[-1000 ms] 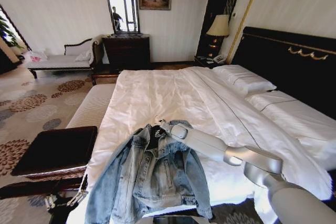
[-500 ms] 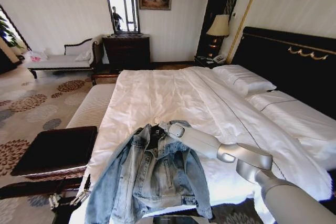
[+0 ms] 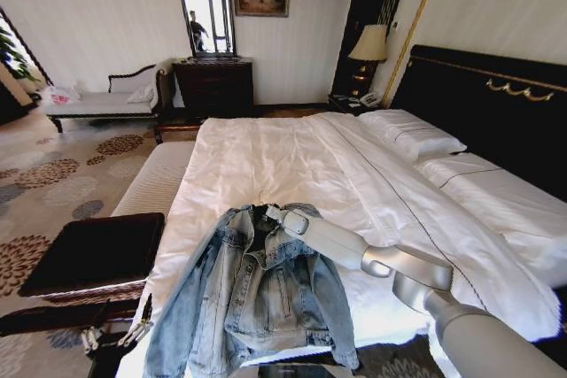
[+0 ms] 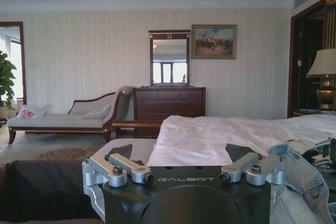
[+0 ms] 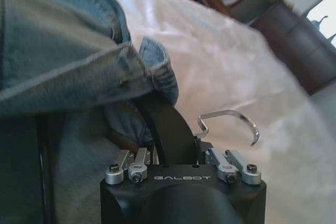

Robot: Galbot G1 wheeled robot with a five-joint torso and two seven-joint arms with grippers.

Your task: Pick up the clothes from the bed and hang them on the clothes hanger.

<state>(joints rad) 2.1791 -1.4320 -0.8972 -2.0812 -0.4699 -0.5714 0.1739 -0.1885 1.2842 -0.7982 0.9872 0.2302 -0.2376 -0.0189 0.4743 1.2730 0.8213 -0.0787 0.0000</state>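
Right gripper (image 5: 181,148) sits at the collar of the denim jacket (image 3: 252,294), low and centre in the head view, fingers still closing on the clothes hanger (image 5: 168,129) – jacket not yet lifted off the bed (image 3: 266,157), left gripper (image 4: 181,156) spread, idle – hanging remains undone.

My right gripper (image 3: 270,212) has slid toward the frame's lower left, tucking under the denim jacket's (image 3: 252,294) collar, whose fabric now bunches differently.
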